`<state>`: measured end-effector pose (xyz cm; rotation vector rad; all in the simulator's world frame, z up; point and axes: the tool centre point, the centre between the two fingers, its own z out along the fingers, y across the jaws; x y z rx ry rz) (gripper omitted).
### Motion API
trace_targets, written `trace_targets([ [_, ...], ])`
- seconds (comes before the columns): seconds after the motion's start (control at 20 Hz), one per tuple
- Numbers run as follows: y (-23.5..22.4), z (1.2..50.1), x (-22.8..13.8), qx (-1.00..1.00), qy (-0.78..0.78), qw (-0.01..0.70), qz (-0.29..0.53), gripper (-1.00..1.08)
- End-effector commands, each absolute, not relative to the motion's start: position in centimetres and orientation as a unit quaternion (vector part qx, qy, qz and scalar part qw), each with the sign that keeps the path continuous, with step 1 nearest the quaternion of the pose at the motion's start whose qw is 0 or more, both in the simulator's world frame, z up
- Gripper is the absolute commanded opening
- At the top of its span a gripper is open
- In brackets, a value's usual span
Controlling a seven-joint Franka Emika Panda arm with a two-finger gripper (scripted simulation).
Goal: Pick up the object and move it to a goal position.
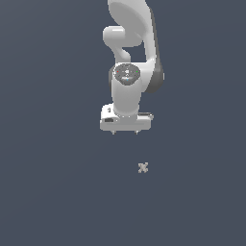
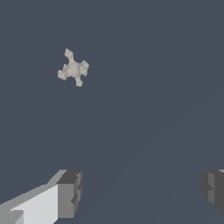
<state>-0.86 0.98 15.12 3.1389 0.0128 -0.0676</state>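
The object [image 1: 142, 167] is a tiny grey-beige jack-like piece with short knobby arms crossing in an X. It lies on the dark grey floor, below and slightly toward the exterior view's right of my gripper [image 1: 125, 132]. The gripper hangs above the floor, pointing down, with its jaws wide apart and nothing between them. In the wrist view the object [image 2: 73, 69] lies well apart from the two dark fingertips [image 2: 70, 192], which stand far apart at the picture's edge. No goal marker shows in either view.
The white arm [image 1: 132, 57] rises behind the gripper to the top of the exterior view. The floor [image 1: 48, 192] is a plain dark grey surface with no other objects in sight.
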Motion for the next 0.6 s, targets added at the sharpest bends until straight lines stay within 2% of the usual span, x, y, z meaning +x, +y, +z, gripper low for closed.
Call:
trace_targets([
  [0.0,1.6,14.9,-1.0,1.000,0.007,-0.002,-0.024,1.00],
  [0.55,1.9,14.5,0.1,1.000,0.001,-0.001,-0.022,1.00],
])
